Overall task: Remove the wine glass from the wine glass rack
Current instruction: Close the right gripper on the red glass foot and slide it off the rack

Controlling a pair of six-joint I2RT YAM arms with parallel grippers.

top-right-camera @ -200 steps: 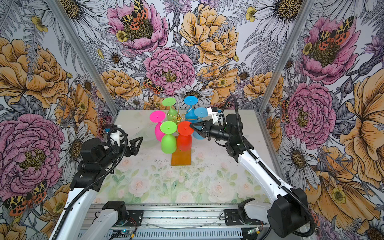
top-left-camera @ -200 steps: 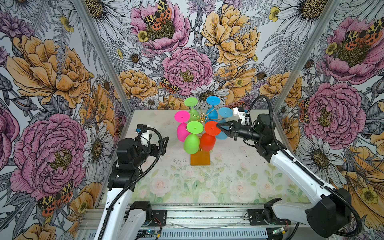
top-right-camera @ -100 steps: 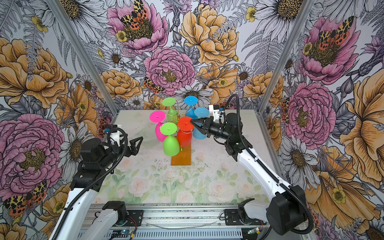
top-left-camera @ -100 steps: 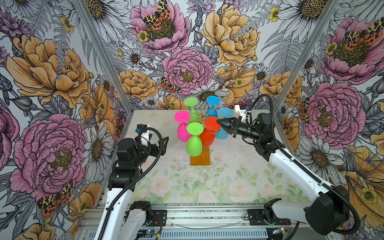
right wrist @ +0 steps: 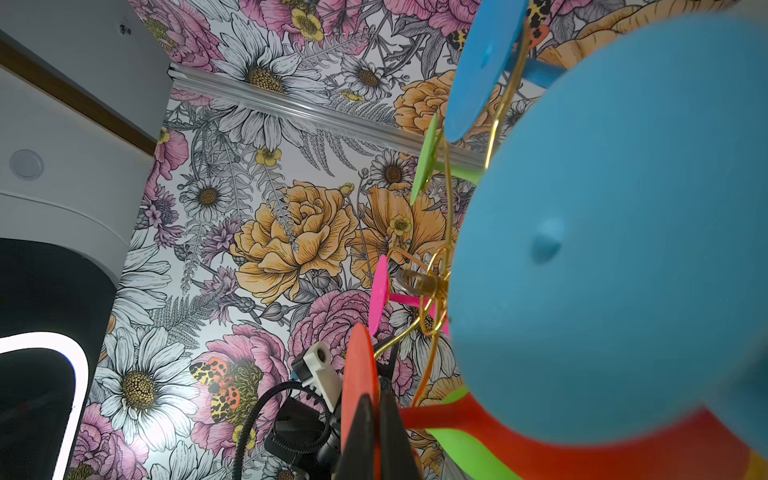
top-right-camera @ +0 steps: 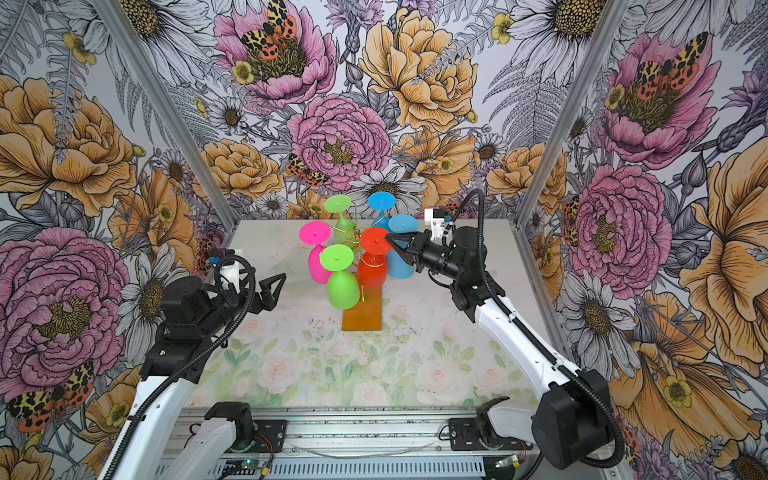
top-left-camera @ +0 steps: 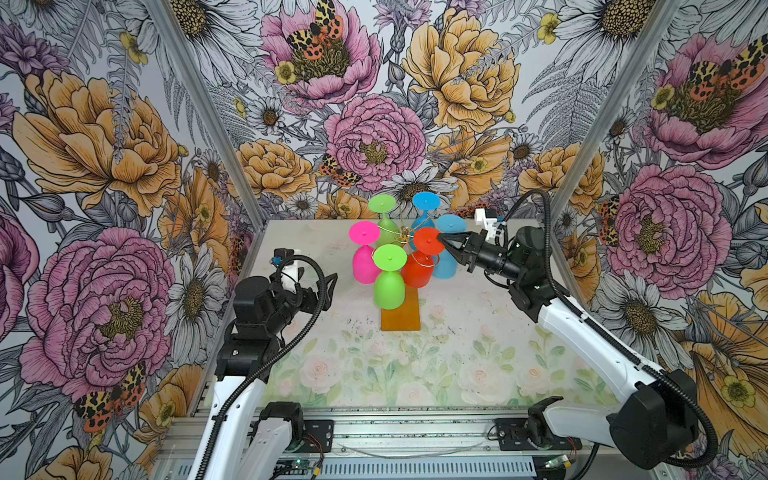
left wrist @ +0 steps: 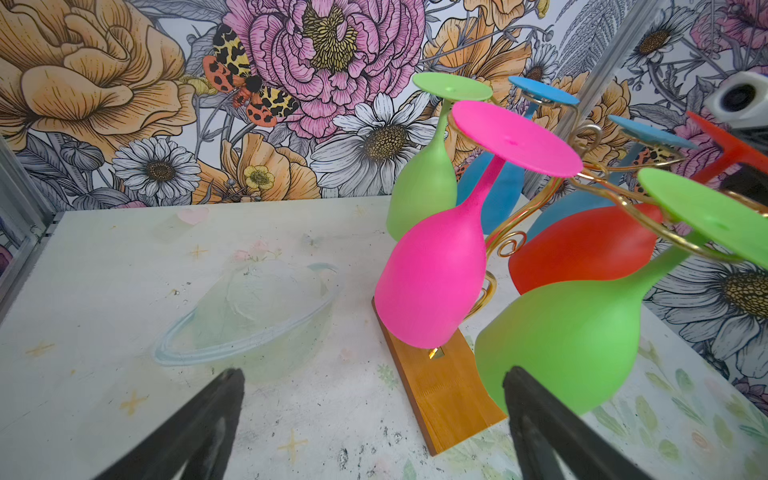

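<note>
The red frosted wine glass [top-left-camera: 417,270] hangs upside down on the right side of the gold wire wine glass rack [top-left-camera: 400,237]. The rack's amber rectangular base [top-left-camera: 401,318] sits on the floral-printed table [top-left-camera: 457,374] toward its rear edge, about midway between the side edges. I see the glass's round foot on top and its bowl mouth pointing down. Its long axis leans off vertical, with the foot tipped toward the table's right edge. My right gripper [top-left-camera: 443,239] is pinched narrow on the rim of that foot. A gold curl crosses the stem just under it. My left gripper [left wrist: 374,374] hangs spread wide and empty nearer the left edge, short of the lime green glass [left wrist: 582,332].
</note>
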